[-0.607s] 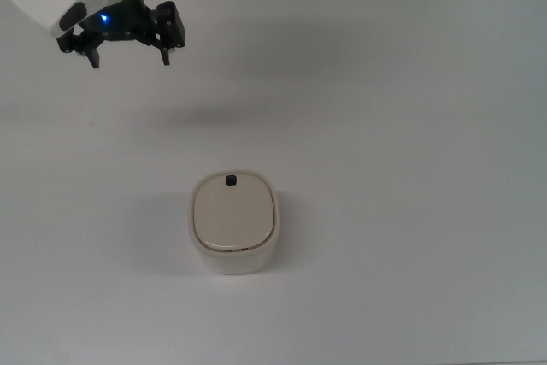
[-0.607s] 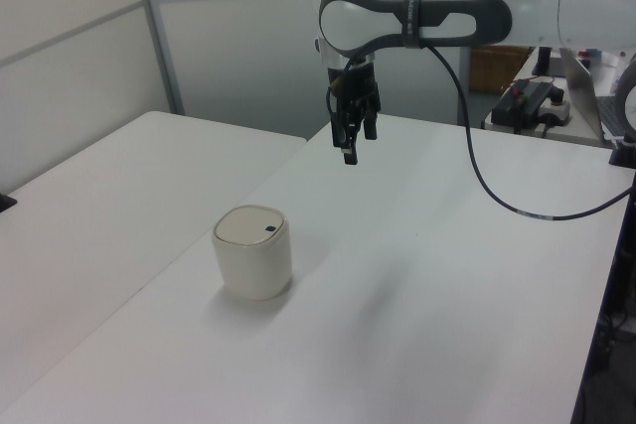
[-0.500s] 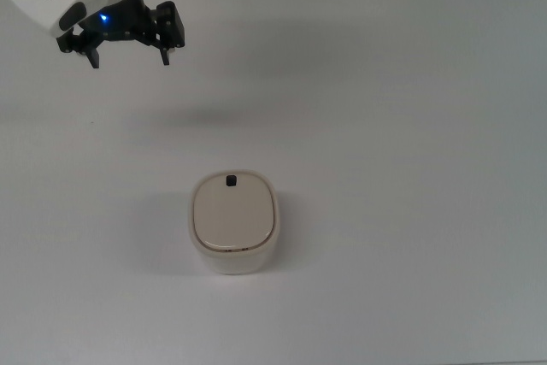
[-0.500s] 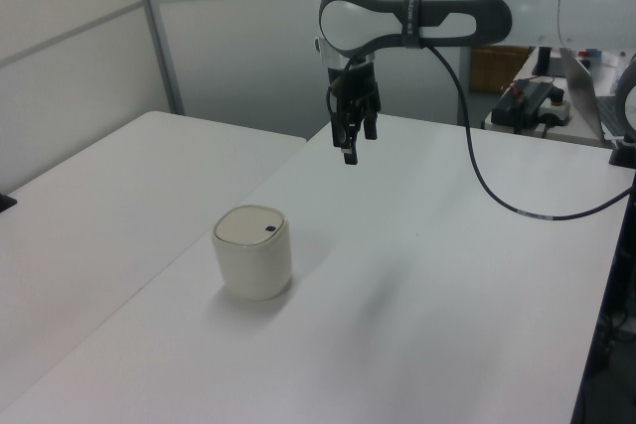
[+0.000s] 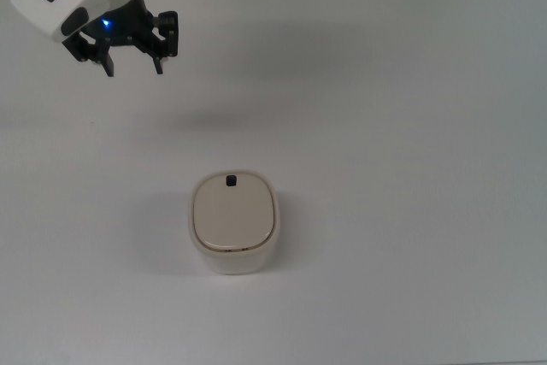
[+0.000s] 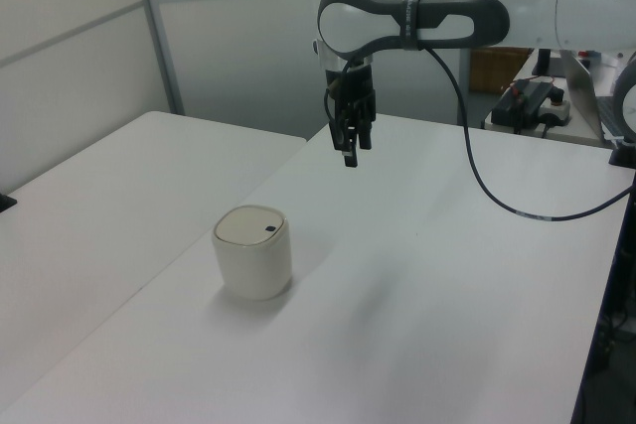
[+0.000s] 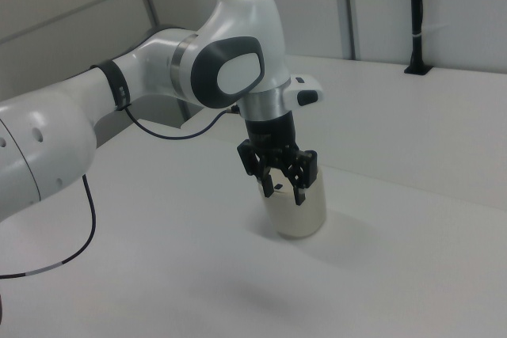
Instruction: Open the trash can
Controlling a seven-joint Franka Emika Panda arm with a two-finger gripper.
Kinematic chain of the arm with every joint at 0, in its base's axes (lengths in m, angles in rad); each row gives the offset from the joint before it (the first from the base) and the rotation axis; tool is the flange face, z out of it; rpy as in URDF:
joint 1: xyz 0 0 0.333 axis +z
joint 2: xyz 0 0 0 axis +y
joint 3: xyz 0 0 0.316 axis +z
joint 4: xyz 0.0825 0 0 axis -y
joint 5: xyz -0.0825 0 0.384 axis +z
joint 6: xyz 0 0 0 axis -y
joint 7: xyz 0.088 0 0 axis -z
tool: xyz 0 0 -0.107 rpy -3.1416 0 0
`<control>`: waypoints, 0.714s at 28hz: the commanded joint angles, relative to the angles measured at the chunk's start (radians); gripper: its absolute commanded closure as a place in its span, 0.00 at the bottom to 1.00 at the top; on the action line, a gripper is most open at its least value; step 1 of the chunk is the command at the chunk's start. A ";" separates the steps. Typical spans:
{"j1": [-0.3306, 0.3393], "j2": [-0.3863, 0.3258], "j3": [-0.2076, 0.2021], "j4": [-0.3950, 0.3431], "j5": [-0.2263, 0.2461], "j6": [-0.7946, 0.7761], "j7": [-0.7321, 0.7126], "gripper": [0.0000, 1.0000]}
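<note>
Top view: gripper (image 5: 132, 67) sits in the upper left, fingers apart with nothing between them, pointing down at the table (image 5: 410, 126), blue light lit on the wrist. Left view: arm (image 6: 467, 17) reaches in from the left view's right, bends at the wrist, gripper (image 6: 350, 154) hangs vertical in the air above the table, well apart from the trash can (image 6: 252, 253). Right view: gripper (image 7: 285, 189) overlaps the can in the line of sight, not touching as far as the other views show. One trash can (image 5: 233, 221), upright, lid (image 5: 233, 214) flat and closed, one small black button (image 5: 231, 180) near the lid edge facing the gripper. No readable labels or writing. One black cable (image 6: 477, 166) loops off the arm.
</note>
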 commanded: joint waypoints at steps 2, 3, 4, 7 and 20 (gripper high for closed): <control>0.008 0.018 0.005 -0.016 0.065 0.097 -0.020 1.00; 0.009 0.028 0.006 -0.016 0.068 0.113 -0.019 1.00; 0.014 0.035 0.008 -0.016 0.074 0.131 -0.019 1.00; 0.031 0.052 0.008 -0.017 0.114 0.246 -0.019 1.00; 0.156 0.186 0.008 -0.024 0.168 0.599 0.024 1.00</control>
